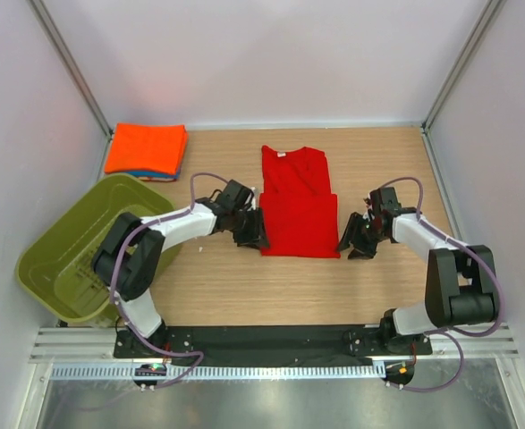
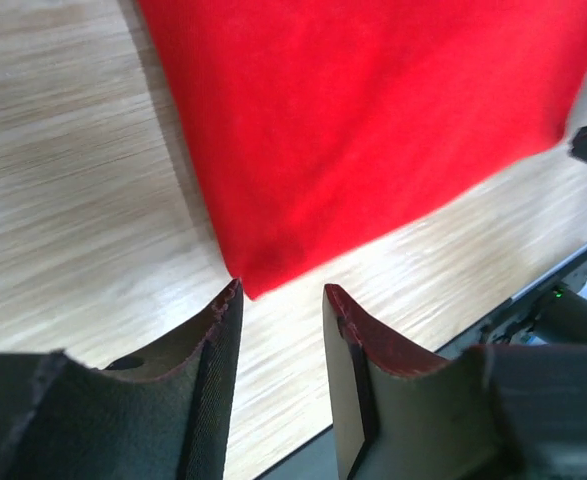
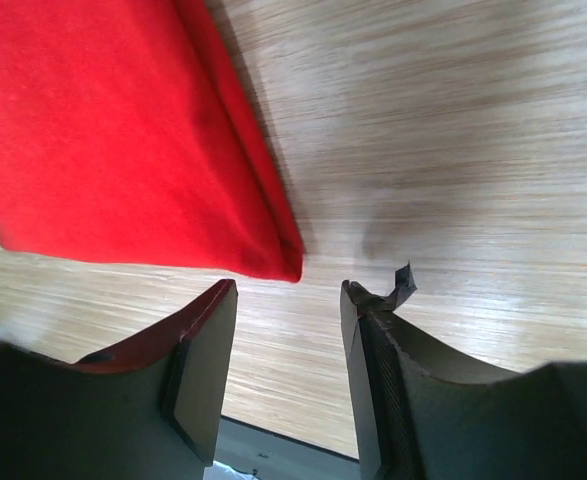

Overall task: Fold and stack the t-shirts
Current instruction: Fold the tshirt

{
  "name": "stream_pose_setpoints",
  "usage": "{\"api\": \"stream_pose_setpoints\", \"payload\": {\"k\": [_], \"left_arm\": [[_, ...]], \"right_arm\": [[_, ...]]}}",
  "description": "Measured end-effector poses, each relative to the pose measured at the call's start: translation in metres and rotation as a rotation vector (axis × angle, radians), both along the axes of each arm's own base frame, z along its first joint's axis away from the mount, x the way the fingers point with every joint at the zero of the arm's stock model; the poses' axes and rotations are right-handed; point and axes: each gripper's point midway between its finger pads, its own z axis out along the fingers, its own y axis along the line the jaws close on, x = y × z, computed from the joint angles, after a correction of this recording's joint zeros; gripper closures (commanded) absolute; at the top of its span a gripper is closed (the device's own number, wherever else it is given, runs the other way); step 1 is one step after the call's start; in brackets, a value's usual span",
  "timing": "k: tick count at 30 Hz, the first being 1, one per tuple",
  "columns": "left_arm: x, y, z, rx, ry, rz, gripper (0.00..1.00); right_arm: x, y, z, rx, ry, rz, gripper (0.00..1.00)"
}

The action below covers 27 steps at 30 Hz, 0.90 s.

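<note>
Left gripper (image 2: 281, 295): jaws released, empty, poised just off the near left corner of the red shirt (image 2: 373, 130). Right gripper (image 3: 288, 288): jaws likewise parted, holding nothing, just off the near right corner. The red shirt lay mid-tabletop (image 1: 244, 286), partly folded, its near half doubled, collar at the far end. An orange shirt (image 1: 146, 147) sat folded at far left atop a blue shirt (image 1: 151, 175). A green basket (image 1: 65, 259) stood at the left edge.
</note>
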Motion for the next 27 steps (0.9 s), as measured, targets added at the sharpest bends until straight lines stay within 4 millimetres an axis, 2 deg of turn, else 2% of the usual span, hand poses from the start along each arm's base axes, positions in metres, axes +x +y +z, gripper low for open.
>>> {"api": "stream_pose_setpoints", "payload": {"k": [3,5,8,11,12,14,17,20,21,22,23,27], "left_arm": [[0.004,0.001,0.012,-0.007,-0.037,0.011,0.60],[0.005,0.002,0.011,-0.002,-0.039,0.015,0.60],[0.002,0.003,0.002,0.010,-0.016,0.020,0.57],[-0.004,0.006,-0.014,0.028,0.027,0.036,0.56],[-0.006,0.007,-0.019,0.034,0.044,0.041,0.56],[-0.008,0.004,-0.018,0.013,0.062,0.050,0.56],[-0.007,0.002,-0.019,0.000,0.068,0.069,0.55],[-0.007,-0.001,-0.019,-0.023,0.074,0.082,0.56],[-0.007,-0.002,-0.019,-0.031,0.076,0.084,0.56],[-0.007,-0.003,-0.019,-0.039,0.079,0.086,0.57],[-0.007,-0.004,-0.019,-0.045,0.082,0.090,0.59],[-0.008,-0.004,-0.023,-0.051,0.094,0.102,0.89]], "right_arm": [[0.000,0.003,0.002,0.019,-0.015,-0.013,0.46],[-0.001,0.005,0.000,0.032,-0.014,-0.019,0.46],[-0.004,0.007,-0.005,0.045,-0.002,-0.029,0.46],[-0.005,0.009,-0.010,0.056,0.011,-0.038,0.52],[-0.004,0.009,-0.010,0.059,0.009,-0.042,0.57],[-0.003,0.010,-0.011,0.062,0.002,-0.049,0.61],[-0.003,0.010,-0.013,0.063,-0.003,-0.055,0.72],[-0.003,0.009,-0.016,0.060,-0.007,-0.059,0.87],[-0.003,0.009,-0.017,0.060,-0.011,-0.060,0.97],[-0.003,0.009,-0.018,0.060,-0.012,-0.060,0.99],[-0.003,0.009,-0.018,0.062,-0.012,-0.064,0.99],[-0.004,0.009,-0.018,0.060,-0.030,-0.072,0.99]]}}
